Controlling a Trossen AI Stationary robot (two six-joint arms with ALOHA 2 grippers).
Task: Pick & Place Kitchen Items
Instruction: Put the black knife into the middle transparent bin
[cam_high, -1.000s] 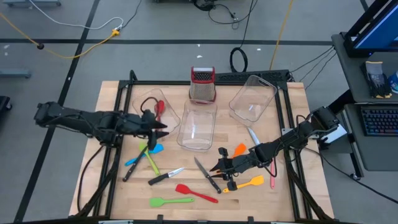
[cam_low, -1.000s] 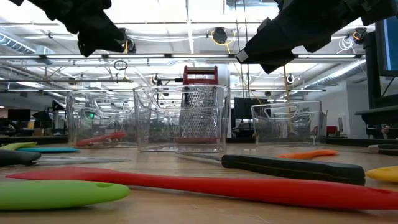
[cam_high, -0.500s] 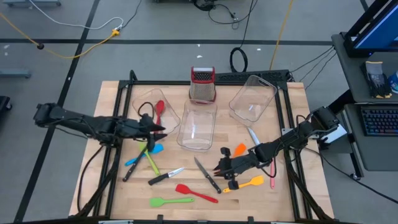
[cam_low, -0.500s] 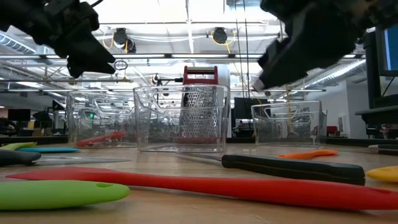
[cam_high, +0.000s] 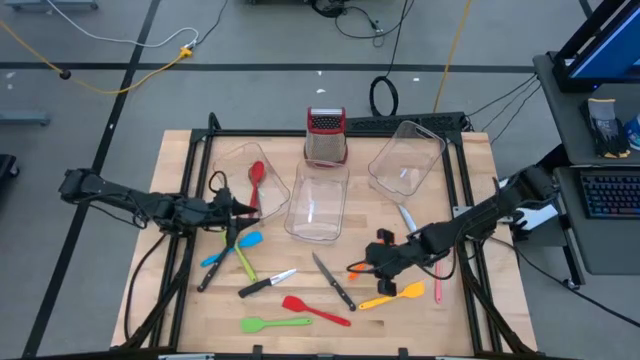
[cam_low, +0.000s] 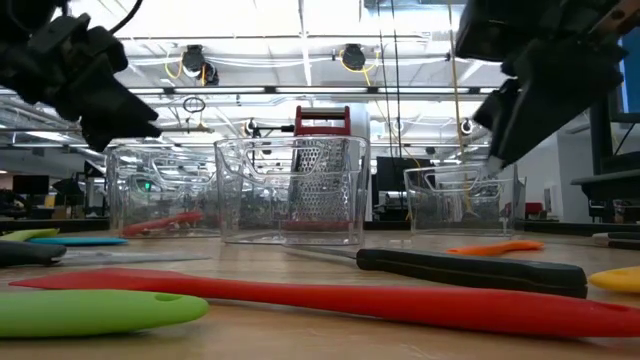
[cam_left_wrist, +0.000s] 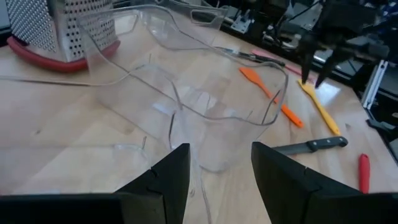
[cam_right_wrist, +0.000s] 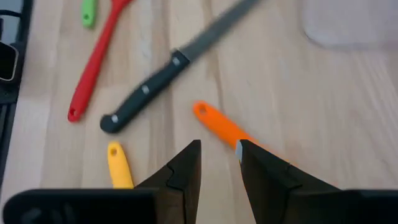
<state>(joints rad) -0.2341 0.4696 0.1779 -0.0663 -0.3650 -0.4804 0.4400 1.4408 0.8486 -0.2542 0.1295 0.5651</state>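
Pale wooden planks framed in black rail make up the table (cam_high: 180, 160) we work at. From above, our right gripper (cam_high: 384, 258) hangs over the near-right part, and the orange spatula (cam_high: 364, 266) pokes out just beside its tip, with the yellow spatula (cam_high: 392, 296) a little nearer the front edge. Our left gripper (cam_high: 240, 207) hangs beside the left tub (cam_high: 232, 160), which holds a red spoon (cam_high: 256, 176); the blue spatula (cam_high: 232, 246) lies close by. The right arm is plainly the nearer one to the orange piece.

At table height we see a long red spatula (cam_low: 330, 300) and a black-handled knife (cam_low: 470, 272) lying flat, the smooth clear middle tub (cam_low: 250, 190) and the perforated steel grater (cam_low: 318, 180) behind them.

Past the left wrist, the left fingers (cam_left_wrist: 169, 177) stand spread with nothing between them, facing a tub's glossy rim.

Past the right wrist, the right fingers (cam_right_wrist: 186, 168) stand slightly parted and empty. The orange spatula (cam_right_wrist: 219, 124) lies just ahead of the tips, its slim, smooth handle running diagonally across the gap rather than in line with it. We judge that the wrist must turn so the jaws straddle that handle before descending.
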